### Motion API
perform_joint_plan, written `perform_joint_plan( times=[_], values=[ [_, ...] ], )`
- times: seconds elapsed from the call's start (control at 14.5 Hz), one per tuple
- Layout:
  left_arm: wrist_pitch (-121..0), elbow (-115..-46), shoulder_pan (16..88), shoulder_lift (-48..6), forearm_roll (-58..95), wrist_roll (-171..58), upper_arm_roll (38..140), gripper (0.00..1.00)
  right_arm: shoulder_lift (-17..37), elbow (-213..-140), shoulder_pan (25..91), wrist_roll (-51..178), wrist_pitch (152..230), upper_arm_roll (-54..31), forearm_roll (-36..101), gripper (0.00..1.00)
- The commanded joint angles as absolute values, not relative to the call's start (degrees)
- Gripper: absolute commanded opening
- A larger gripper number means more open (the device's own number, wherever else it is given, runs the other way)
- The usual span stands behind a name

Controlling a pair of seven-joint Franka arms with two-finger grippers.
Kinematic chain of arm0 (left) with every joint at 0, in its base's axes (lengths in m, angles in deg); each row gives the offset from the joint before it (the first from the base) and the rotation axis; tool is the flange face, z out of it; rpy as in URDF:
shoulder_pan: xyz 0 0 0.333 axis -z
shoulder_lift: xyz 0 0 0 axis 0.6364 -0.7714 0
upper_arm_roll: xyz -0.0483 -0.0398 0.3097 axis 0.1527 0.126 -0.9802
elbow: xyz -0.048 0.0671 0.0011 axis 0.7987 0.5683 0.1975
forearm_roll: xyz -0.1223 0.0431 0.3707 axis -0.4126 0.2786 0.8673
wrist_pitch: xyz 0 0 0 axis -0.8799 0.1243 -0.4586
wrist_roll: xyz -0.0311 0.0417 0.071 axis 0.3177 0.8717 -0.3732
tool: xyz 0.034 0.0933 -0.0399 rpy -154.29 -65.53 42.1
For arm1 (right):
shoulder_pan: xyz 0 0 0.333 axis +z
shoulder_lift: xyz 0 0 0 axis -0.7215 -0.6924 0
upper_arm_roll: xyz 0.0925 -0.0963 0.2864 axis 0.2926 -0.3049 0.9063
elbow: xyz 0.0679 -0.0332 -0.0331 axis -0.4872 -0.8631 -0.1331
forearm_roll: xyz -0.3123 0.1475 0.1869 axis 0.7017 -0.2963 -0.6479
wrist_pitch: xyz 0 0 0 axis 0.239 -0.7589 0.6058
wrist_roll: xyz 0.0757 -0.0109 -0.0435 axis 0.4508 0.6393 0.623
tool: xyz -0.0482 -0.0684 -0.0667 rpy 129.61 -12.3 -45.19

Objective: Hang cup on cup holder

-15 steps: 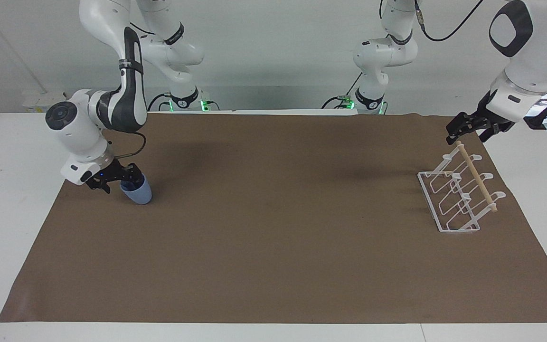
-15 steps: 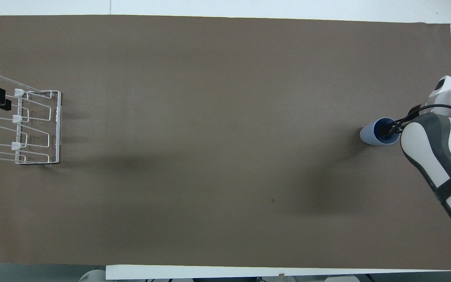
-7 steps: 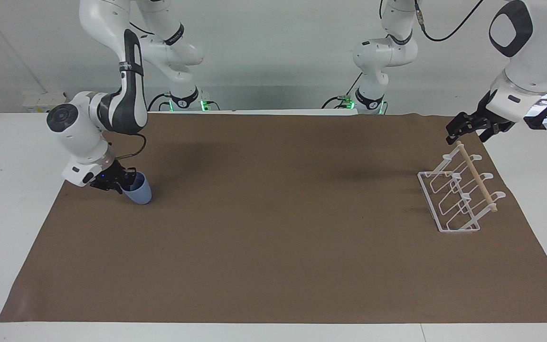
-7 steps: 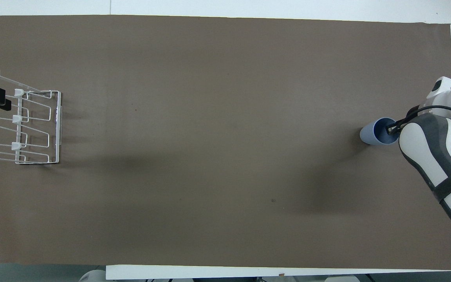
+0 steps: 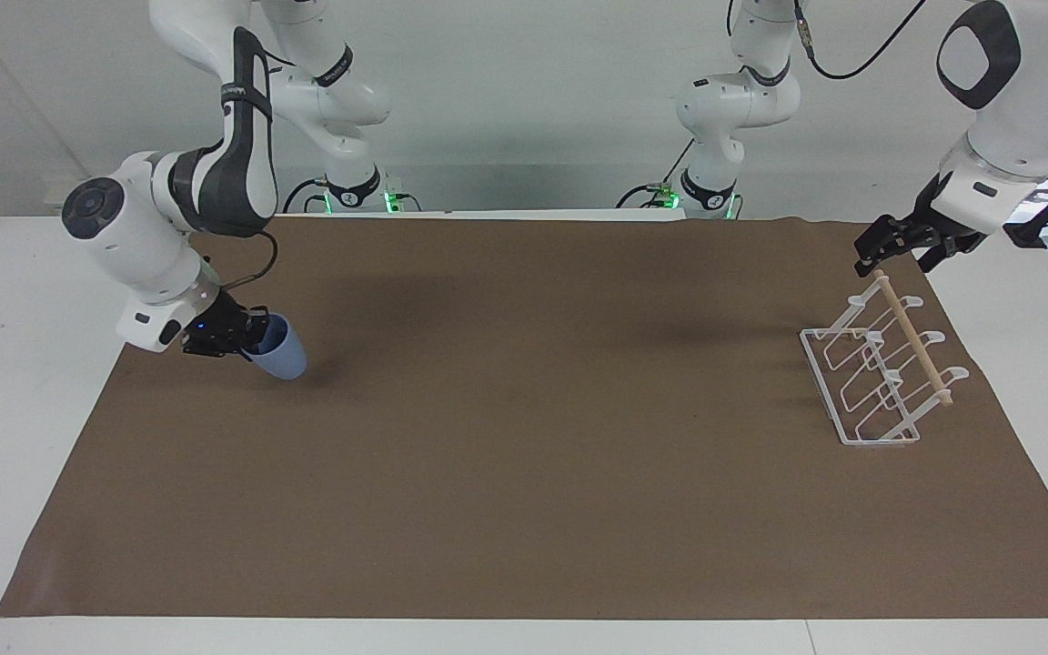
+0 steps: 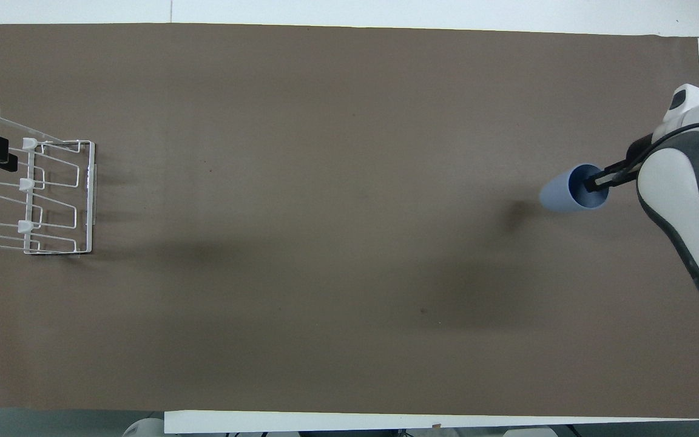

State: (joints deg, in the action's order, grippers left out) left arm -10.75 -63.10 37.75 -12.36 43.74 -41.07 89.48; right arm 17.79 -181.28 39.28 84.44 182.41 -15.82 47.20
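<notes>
Change: since a second ago the cup (image 5: 280, 353) has left the mat (image 5: 524, 509) and now hangs tilted in the air, its shadow apart from it; the cup holder (image 5: 879, 373) and the left arm have not shifted.
Right gripper: the right gripper (image 5: 246, 338) pinches the cup's rim, one finger inside the mouth, jaws closed on the wall, over the right arm's end of the mat.
Cup: light blue, mouth toward the gripper, base pointing out toward the middle of the table; in the overhead view (image 6: 568, 189) we see into its dark mouth.
Carry: we judge the step in hand to be the lift and carry. A rim pinch on smooth plastic can slip, and the move is fast, so we avoid swinging the base.
Path: the whole length of the mat lies between cup and holder; we stay high enough to clear the dowel (image 5: 911, 337).
Cup holder: it stands at the left arm's end, prongs slanting up to the dowel.
Approach: we turn the mouth toward a prong and slide it on along the prong's slant.
Left gripper: the left gripper (image 5: 888, 244) waits with jaws open well above the dowel; we would steady the holder with it if the holder shifts.
</notes>
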Motion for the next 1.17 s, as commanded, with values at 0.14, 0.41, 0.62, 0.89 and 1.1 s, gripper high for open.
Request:
perform_joint_plan(
  times=[0.14,0.41,0.62,0.89,1.1],
  values=[
    [-9.3,-63.8,38.1,-11.8,43.8,-41.6,89.2,1.0,16.9,-179.3,44.8,76.4,179.9,-12.8,18.9,0.0],
    [-13.6,-66.4,41.0,-10.7,42.8,-63.0,89.9,1.0,17.3,-180.4,57.0,58.9,186.0,-12.8,-1.4,0.0],
    [-14.4,-66.8,44.0,-10.5,37.8,-79.2,89.9,1.0,17.8,-182.6,67.9,54.1,199.4,-12.8,-16.4,0.0],
    [-14.2,-64.3,49.7,-11.2,34.2,-109.3,89.9,1.0,16.7,-182.6,74.1,52.0,207.3,-12.8,-29.4,0.0],
    [-15.4,-62.5,50.0,-11.8,31.0,-124.8,89.9,1.0,16.6,-182.2,73.7,46.8,204.7,-12.8,-29.8,0.0]
  ],
)
